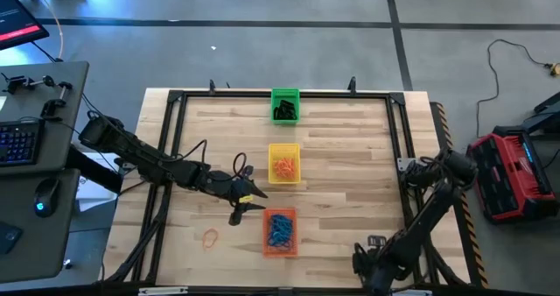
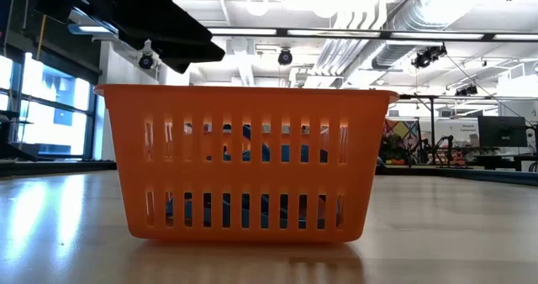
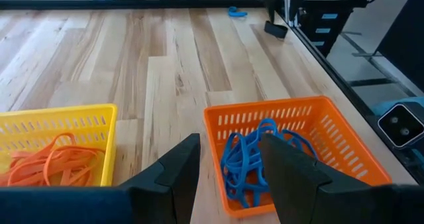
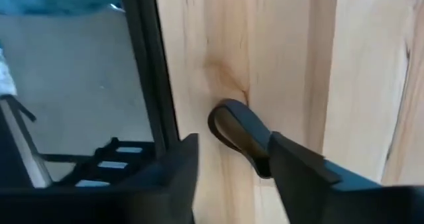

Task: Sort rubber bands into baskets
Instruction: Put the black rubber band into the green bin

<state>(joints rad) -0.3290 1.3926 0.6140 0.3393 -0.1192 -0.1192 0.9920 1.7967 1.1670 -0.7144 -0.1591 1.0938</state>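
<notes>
Three baskets stand in a row down the table's middle. The green basket [image 1: 284,105] holds black rubber bands. The yellow basket [image 1: 283,164] holds orange ones [image 3: 56,166]. The orange basket [image 1: 280,231] holds blue ones [image 3: 252,161]. My left gripper [image 3: 228,177] hovers open just left of the orange basket, its fingers empty. My right gripper [image 4: 232,177] is open near the table's near right corner, pointing steeply down over a black rubber band [image 4: 230,126] that lies flat on the wood. One end of the band is hidden behind a finger.
An orange rubber band [image 1: 210,238] lies loose on the table, left of the orange basket. A blue band [image 3: 237,12] lies near the right arm. A black metal frame [image 1: 175,99] borders the table, and its rail [image 4: 149,65] runs close beside my right gripper.
</notes>
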